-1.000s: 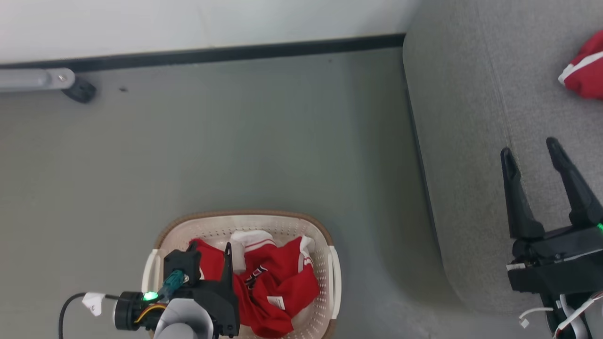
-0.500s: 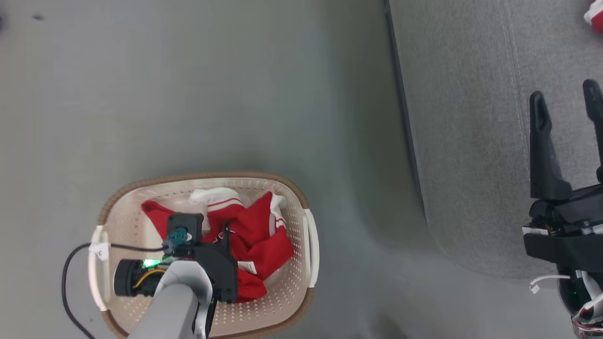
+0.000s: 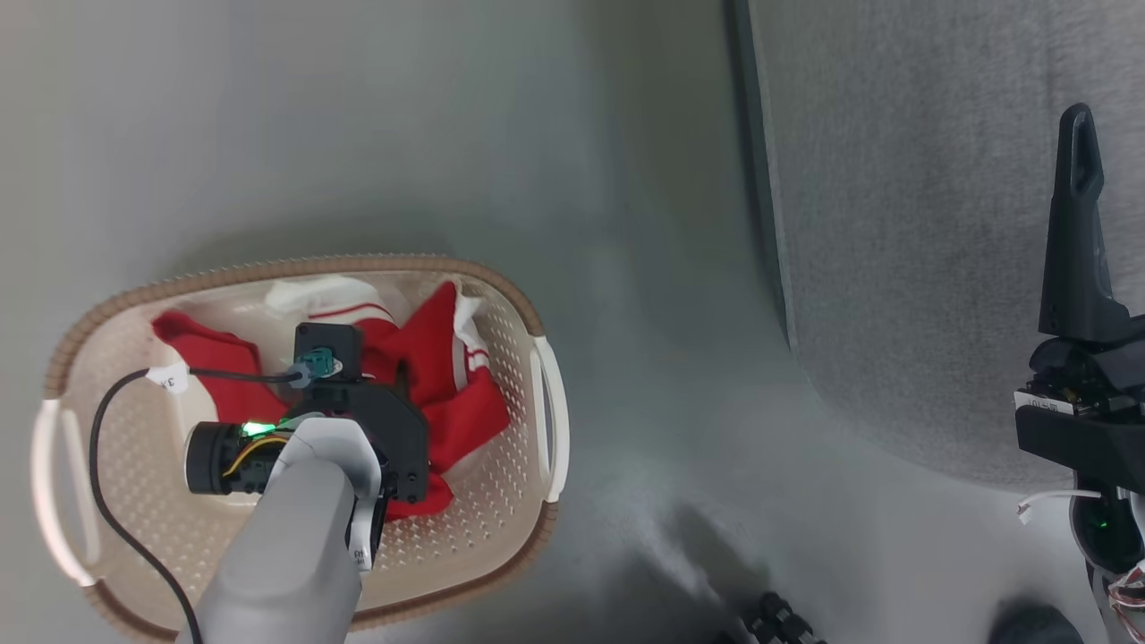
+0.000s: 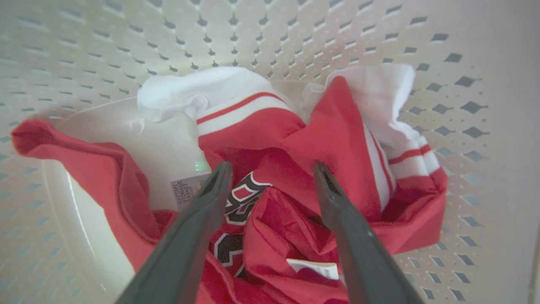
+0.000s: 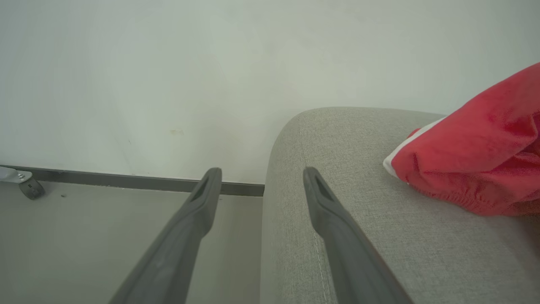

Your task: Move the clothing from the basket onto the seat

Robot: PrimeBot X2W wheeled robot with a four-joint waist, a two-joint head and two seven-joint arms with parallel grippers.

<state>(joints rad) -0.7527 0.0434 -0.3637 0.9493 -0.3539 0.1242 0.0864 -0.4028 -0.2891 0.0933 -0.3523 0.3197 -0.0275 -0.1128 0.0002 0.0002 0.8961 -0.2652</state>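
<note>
The red and white clothing (image 4: 320,139) is seen crumpled in the basket (image 3: 295,266), which stands on the floor (image 3: 402,116) well apart from the seat (image 3: 912,224). The left gripper (image 4: 271,169) is held wide open over the heap within the basket, its fingers set either side of a raised red fold and nothing grasped. The right gripper (image 5: 261,173) is likewise spread and empty, poised over the corner of the seat, where another red garment (image 5: 476,164) lies. Several failures can be expected from here. If the fingers are closed too high, only a thin ridge of fabric may be pinched, and the cloth may be lost during the lift. If they are driven too low, the basket floor with its paper label (image 4: 185,192) may be struck. A fingertip may also be caught in a perforation, so that the light basket is dragged or tipped. Because the clothing is spread towards the basket's walls, a trailing end may be snagged on the rim and the piece dropped on the floor short of the seat.
</note>
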